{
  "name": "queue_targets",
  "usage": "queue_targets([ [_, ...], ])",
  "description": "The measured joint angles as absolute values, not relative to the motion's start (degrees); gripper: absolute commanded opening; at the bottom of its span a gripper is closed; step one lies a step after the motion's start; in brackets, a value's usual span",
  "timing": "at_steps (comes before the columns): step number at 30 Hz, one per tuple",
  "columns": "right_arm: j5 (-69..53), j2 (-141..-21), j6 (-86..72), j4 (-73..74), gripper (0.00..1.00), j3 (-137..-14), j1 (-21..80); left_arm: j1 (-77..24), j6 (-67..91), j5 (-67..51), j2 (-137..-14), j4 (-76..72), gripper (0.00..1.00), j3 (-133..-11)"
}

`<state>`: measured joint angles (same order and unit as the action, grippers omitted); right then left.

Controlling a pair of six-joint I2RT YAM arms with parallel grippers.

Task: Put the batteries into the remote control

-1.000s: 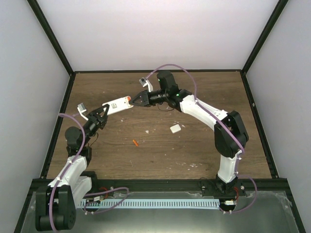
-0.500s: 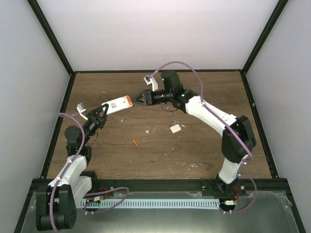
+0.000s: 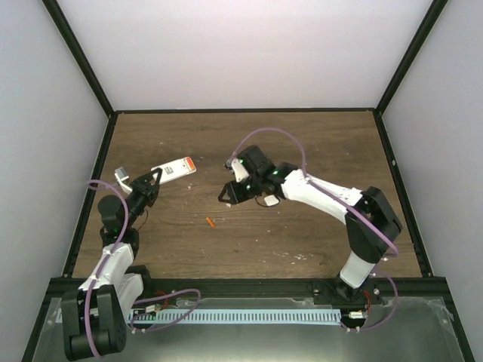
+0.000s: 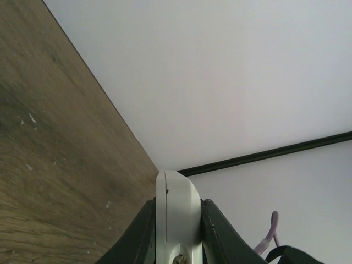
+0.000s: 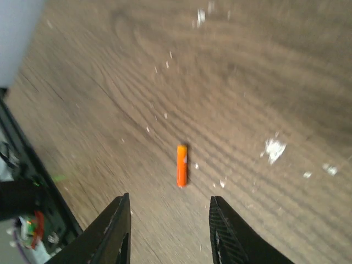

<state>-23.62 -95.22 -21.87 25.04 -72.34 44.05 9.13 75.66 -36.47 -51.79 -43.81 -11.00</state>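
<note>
The left pincer is clenched on the remote control. The white handset juts out past its fingertips and is held up off the table. It shows an orange-red patch at the end farthest from the pincer. In the left wrist view the remote stands edge-on between the two dark fingers, which press against its opposite faces.

The right pincer is released, with its fingers spread and nothing between them. It points down toward the wood. One battery lies flat on the table just ahead of the gap between those fingers and roughly in line with its middle, touching neither finger. Pale crumbs are scattered on the wood around it, most of them beyond the right-hand finger. Only this one loose battery can be seen.
</note>
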Motion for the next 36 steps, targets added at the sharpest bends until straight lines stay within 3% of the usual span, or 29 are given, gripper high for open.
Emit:
queue_targets([
  [16, -11.73, -109.73, -16.53, 30.37, 0.36, -81.03, 54.57, 9.63, 71.99, -36.18, -50.87, -39.97, 0.00, -11.00],
  [36, -9.98, -116.86, -13.91, 33.43, 0.30, -83.66, 56.47, 9.76, 71.75, -36.01, -50.78, -38.89, 0.00, -11.00],
])
